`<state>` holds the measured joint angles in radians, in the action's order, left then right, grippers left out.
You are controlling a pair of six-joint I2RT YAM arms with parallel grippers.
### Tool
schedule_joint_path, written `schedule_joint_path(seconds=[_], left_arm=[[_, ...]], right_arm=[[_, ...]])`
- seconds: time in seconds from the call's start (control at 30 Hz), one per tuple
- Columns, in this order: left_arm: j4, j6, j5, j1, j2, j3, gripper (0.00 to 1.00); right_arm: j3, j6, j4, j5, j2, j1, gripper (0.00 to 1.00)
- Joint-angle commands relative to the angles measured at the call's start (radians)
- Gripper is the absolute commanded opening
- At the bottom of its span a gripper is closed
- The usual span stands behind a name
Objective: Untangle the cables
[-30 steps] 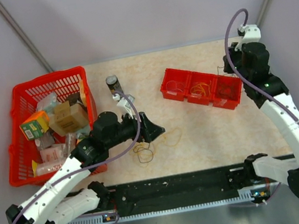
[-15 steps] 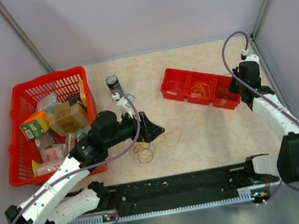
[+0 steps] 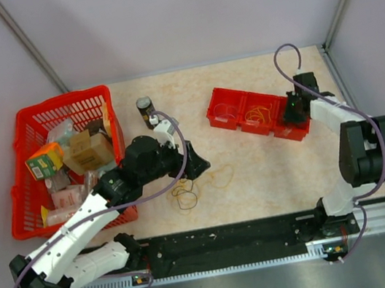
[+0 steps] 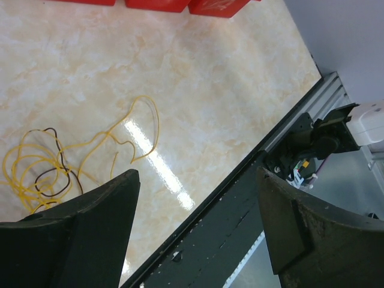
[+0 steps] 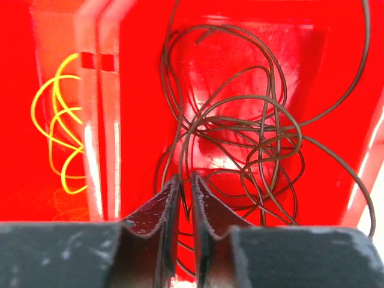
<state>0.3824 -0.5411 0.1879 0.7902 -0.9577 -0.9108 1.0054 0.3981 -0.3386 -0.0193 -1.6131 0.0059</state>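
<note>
I see a glossy, marble-patterned table (image 4: 210, 90), shiny red plastic bins (image 3: 242, 113) at two o'clock, and smooth dark cables (image 5: 240, 124).

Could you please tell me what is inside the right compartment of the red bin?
A tangle of dark brown cables lies inside the bin's right compartment. The right gripper, nearly shut, covers the near part of its floor, so anything beneath it is hidden.

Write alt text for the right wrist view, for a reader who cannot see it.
A tangle of dark brown cables fills a red bin compartment, with the right claw, nearly shut, just over its lower edge. Yellow cable loops lie in the neighbouring compartment, left.
</note>
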Motion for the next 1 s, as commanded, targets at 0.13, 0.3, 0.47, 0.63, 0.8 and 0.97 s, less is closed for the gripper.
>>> schedule_joint_path(seconds=[0.13,0.3,0.47,0.63,0.8,0.97], left_arm=[[-0.020,0.021,0.010,0.000,-0.032,-0.019,0.82],[-0.017,0.036,-0.011,0.000,-0.039,-0.014,0.84],[0.001,0.059,-0.042,0.001,-0.052,-0.008,0.85],[0.004,0.041,-0.033,0.000,-0.039,0.003,0.84],[0.004,0.029,-0.022,0.000,-0.015,0.032,0.83],[-0.002,0.018,-0.015,0.001,0.002,0.049,0.83]], right_arm=[[0.160,-0.065,-0.154,0.005,0.102,0.000,0.46],[0.142,-0.102,-0.232,0.175,0.267,0.025,0.68],[0.133,-0.114,-0.257,0.161,0.366,0.156,0.74],[0.013,0.027,-0.162,0.011,0.435,0.178,0.74],[-0.094,0.214,-0.087,0.053,0.507,0.041,0.63],[-0.200,0.341,0.108,-0.157,0.501,-0.223,0.53]])
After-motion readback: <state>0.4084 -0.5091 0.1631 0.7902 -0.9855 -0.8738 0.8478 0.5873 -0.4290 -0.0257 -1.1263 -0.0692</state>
